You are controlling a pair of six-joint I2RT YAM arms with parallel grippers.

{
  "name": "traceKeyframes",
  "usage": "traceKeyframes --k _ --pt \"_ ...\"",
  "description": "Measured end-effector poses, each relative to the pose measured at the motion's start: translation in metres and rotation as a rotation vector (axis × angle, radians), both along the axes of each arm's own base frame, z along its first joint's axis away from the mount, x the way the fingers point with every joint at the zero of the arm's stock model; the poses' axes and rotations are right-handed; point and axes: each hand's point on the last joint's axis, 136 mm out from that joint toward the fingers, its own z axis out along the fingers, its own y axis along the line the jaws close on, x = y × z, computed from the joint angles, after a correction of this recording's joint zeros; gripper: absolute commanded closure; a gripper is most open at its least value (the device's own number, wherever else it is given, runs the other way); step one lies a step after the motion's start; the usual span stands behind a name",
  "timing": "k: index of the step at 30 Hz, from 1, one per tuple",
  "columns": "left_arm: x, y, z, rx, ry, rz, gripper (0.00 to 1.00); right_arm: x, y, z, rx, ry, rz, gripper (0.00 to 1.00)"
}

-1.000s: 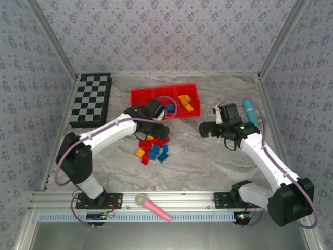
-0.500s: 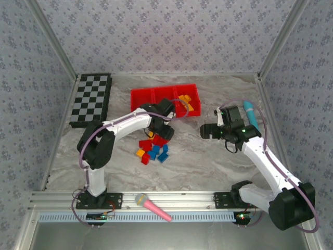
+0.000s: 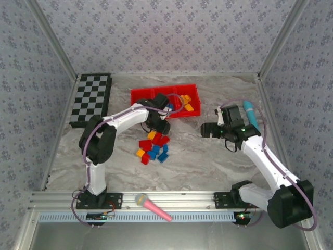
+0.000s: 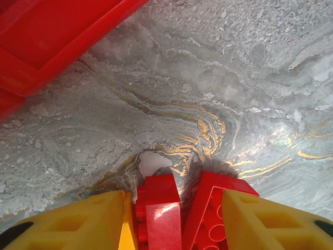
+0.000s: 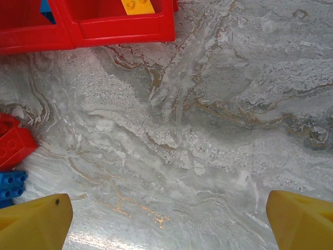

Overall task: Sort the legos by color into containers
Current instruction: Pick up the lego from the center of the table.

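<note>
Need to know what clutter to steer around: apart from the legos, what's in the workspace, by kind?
Toy microphones: 2 (pink microphone, teal microphone)
Checkered board: 1
Red tray: 1
Total: 4

From above the left arm covers the middle of the red tray, can't tell what's in there, and the two red legos in the left gripper get chopped by the bottom edge of the left wrist view.

Checkered board far left, teal microphone right, pink microphone near edge, marble table
</note>
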Motion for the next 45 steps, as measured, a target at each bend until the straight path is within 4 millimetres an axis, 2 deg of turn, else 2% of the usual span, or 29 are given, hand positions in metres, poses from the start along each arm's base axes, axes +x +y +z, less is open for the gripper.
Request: traceKeyframes --k 10,35,45 --pt "-0.004 -0.004 -0.016 0.002 0.052 -0.008 0.51 0.002 -0.002 -0.001 -0.001 0.002 -0.008 0.03" --pt "0.003 0.018 -0.028 0.117 0.023 0.045 0.62 0.004 -0.002 -0.001 0.008 0.001 -0.009 0.03" --pt "-0.002 0.025 -0.037 0.144 0.037 0.054 0.61 0.003 -0.002 -0.001 0.01 0.002 -0.008 0.03"
